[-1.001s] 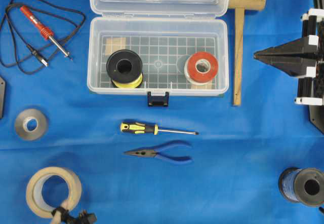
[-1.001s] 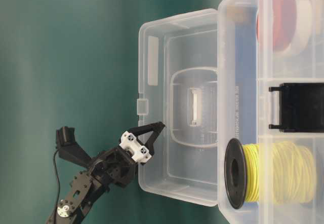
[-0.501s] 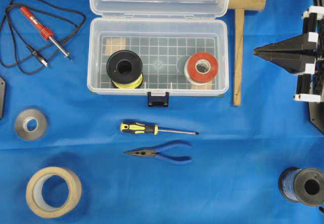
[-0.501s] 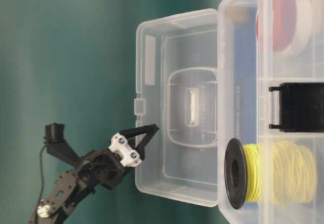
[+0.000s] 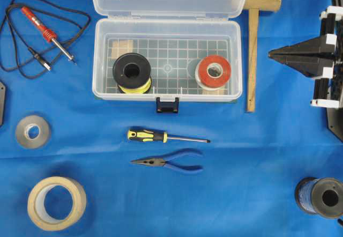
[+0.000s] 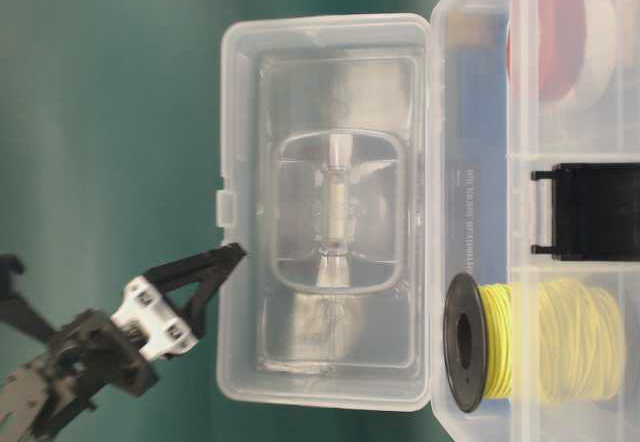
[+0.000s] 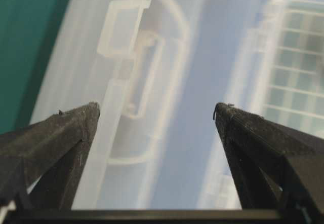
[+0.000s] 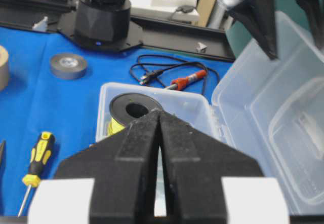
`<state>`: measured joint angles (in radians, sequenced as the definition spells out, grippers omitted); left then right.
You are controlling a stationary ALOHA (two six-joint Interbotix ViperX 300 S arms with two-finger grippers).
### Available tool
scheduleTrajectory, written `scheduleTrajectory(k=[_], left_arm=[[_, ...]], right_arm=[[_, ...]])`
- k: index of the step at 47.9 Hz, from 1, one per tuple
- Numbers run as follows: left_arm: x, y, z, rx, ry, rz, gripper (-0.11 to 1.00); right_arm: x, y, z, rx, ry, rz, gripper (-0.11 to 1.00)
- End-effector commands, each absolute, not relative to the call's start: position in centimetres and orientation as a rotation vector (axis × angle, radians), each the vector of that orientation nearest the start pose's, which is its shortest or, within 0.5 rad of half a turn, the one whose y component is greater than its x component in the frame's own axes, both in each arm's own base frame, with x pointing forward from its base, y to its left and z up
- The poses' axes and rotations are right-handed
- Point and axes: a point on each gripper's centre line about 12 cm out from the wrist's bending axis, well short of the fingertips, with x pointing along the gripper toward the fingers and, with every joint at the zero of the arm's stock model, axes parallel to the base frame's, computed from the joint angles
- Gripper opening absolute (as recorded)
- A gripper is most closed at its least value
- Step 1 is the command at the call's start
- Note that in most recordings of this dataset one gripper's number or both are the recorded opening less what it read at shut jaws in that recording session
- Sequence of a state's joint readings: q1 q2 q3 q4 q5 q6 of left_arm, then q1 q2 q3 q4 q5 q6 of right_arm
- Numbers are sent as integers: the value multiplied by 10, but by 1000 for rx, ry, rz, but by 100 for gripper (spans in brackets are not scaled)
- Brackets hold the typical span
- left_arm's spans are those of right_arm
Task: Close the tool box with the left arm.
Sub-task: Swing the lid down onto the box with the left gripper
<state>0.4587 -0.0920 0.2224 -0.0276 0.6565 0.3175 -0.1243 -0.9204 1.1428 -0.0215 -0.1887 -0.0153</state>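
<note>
At the back of the blue worktop (image 5: 257, 156) you have the tool box (image 5: 167, 60) standing open, its lid (image 6: 320, 207) raised behind the base. Your left arm (image 6: 215, 272) sits at the lid's outer edge with its fingers (image 7: 76, 127) spread wide, holding nothing. Inside the base lie a yellow wire spool (image 5: 131, 72) and a red spool (image 5: 213, 72). Your right gripper (image 5: 276, 57) rests beside the wooden mallet (image 5: 253, 44), its fingers pressed together and empty.
</note>
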Motion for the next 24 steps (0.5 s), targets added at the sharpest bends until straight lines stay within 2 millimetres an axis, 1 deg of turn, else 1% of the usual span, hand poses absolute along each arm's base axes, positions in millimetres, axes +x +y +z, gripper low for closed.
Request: scheduleTrajectory(k=[1,12,16,24], left_arm=[[375,152,304,62,843,243,94],[361,119,296,-14,852,223,94],[355,100,291,-16,864,189,94],[348,69,289,-37,863,139,94]], right_arm=[[208,-26,289,-39,29,-122,0],[208,-26,289,-39,29,-122,0],[208,-26,289,-39,27,-122,0],[208,-26,289,-39,26,-122,0]])
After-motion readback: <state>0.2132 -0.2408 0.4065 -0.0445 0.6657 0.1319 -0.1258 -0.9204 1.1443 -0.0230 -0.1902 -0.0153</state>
